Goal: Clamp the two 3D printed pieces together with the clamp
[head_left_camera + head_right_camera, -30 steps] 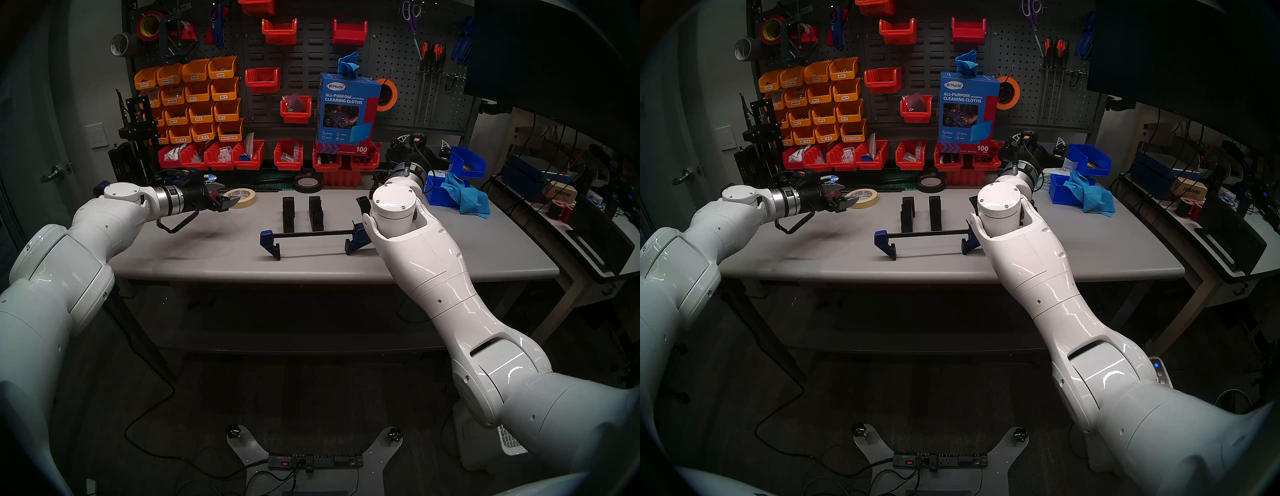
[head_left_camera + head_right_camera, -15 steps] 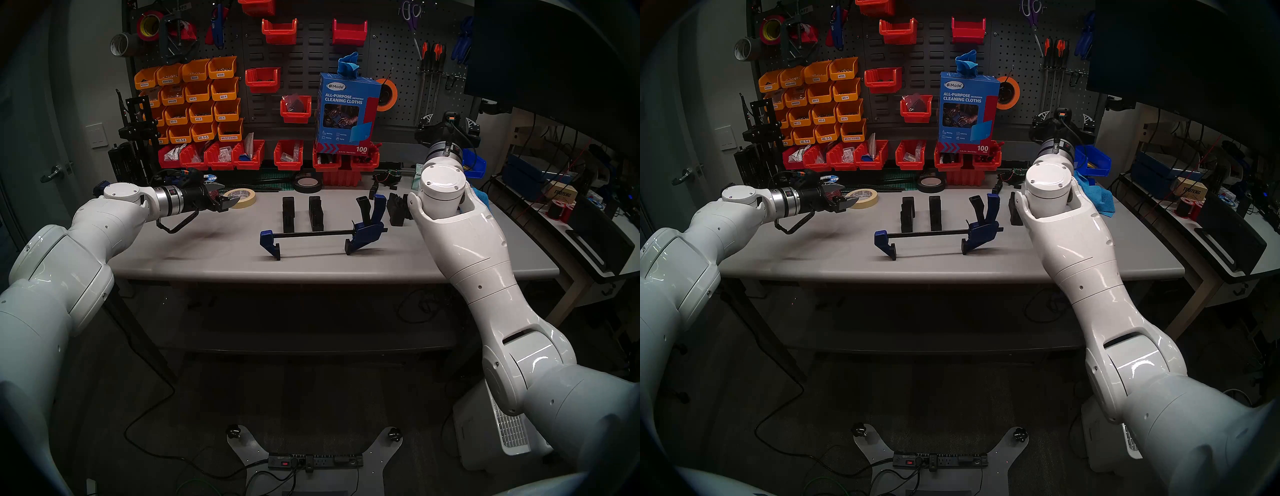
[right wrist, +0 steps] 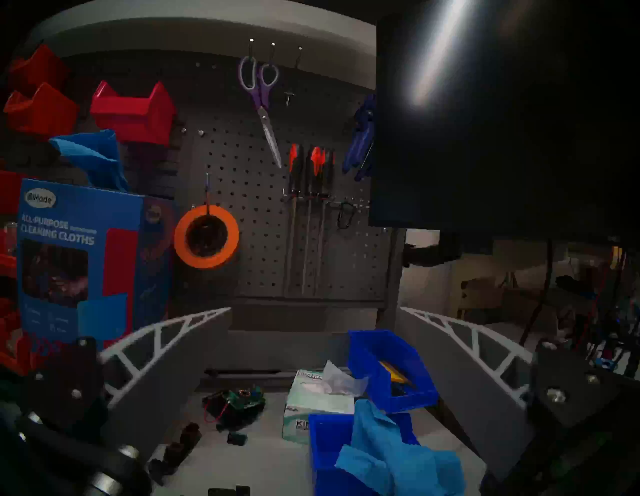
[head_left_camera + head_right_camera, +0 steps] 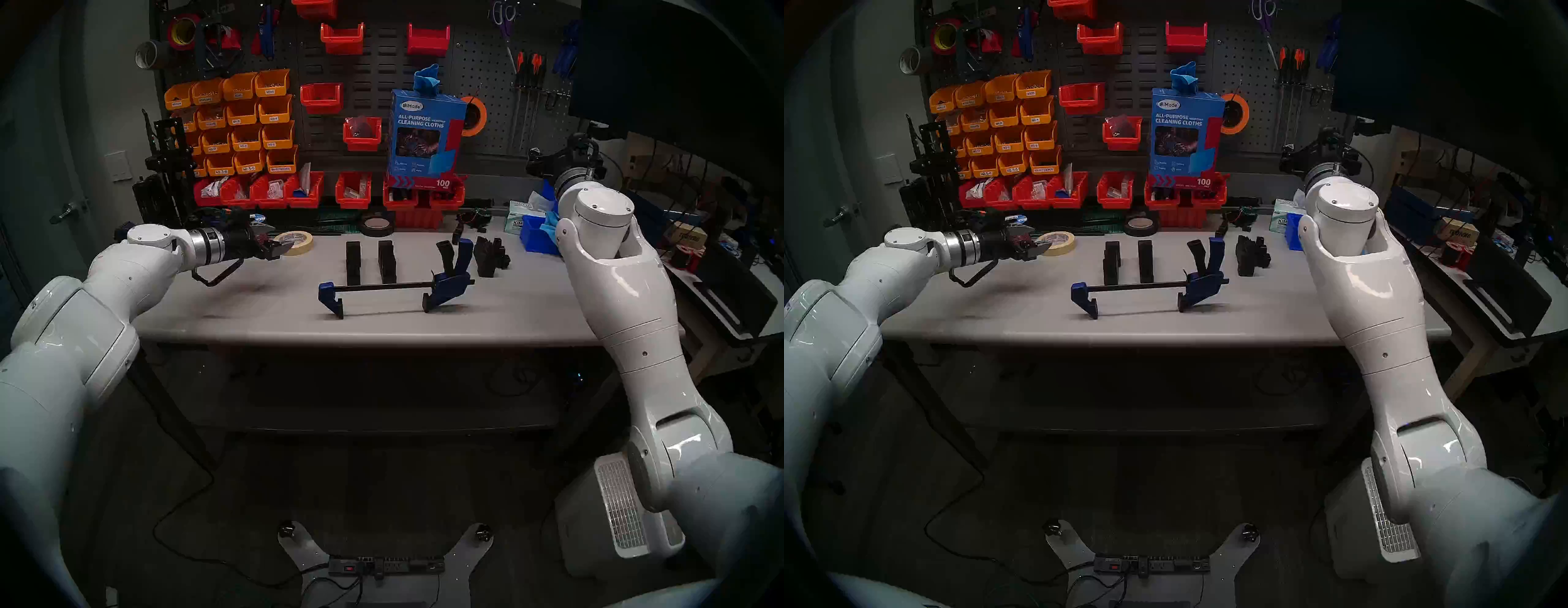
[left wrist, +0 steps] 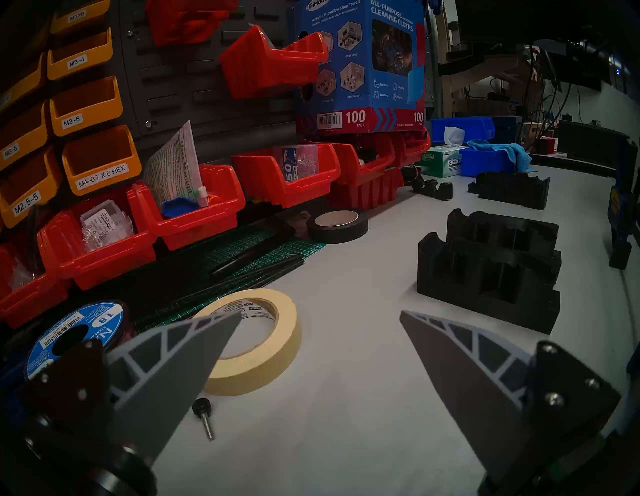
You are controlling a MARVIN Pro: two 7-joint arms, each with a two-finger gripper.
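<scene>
Both open and empty: left gripper nearer the two black blocks, clamp lying sideways in front, right gripper far off.

i work in a workshop: a pegboard behind my grey bench carries labelled orange bins and red bins, with scissors, screwdrivers and tape rolls about.
</scene>
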